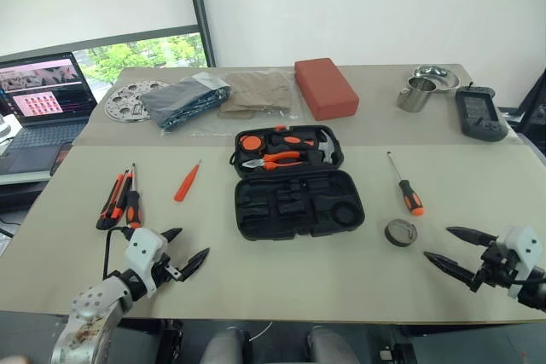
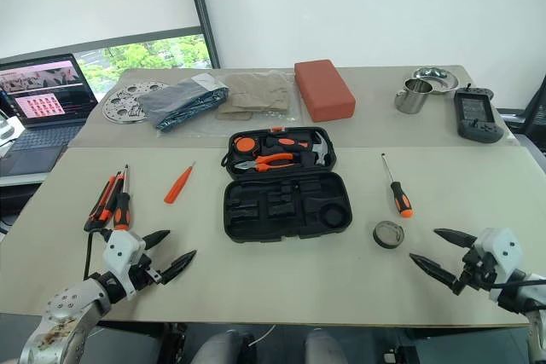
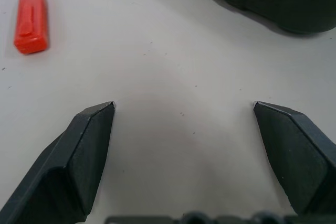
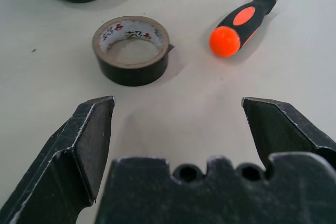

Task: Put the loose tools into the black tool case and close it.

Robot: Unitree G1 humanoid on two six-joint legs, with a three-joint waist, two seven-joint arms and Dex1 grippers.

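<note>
The black tool case (image 1: 299,204) lies open at the table's middle, with pliers and a hammer in its far half. Left of it lie a slim all-orange driver (image 1: 187,182) and a cluster of orange-and-black tools (image 1: 118,199). To the case's right are an orange-and-black screwdriver (image 1: 404,185) and a small tape roll (image 1: 400,232). My left gripper (image 1: 185,250) hovers open near the table's front left edge, close to the tool cluster. My right gripper (image 1: 445,245) stands open at the front right, just past the tape roll (image 4: 132,50) and the screwdriver handle (image 4: 237,23).
At the back of the table lie a red block (image 1: 325,87), folded cloths in plastic (image 1: 220,96), a perforated metal disc (image 1: 128,98), a steel cup (image 1: 415,94) with a dish, and a black handheld device (image 1: 478,113). A laptop (image 1: 38,100) sits off the left side.
</note>
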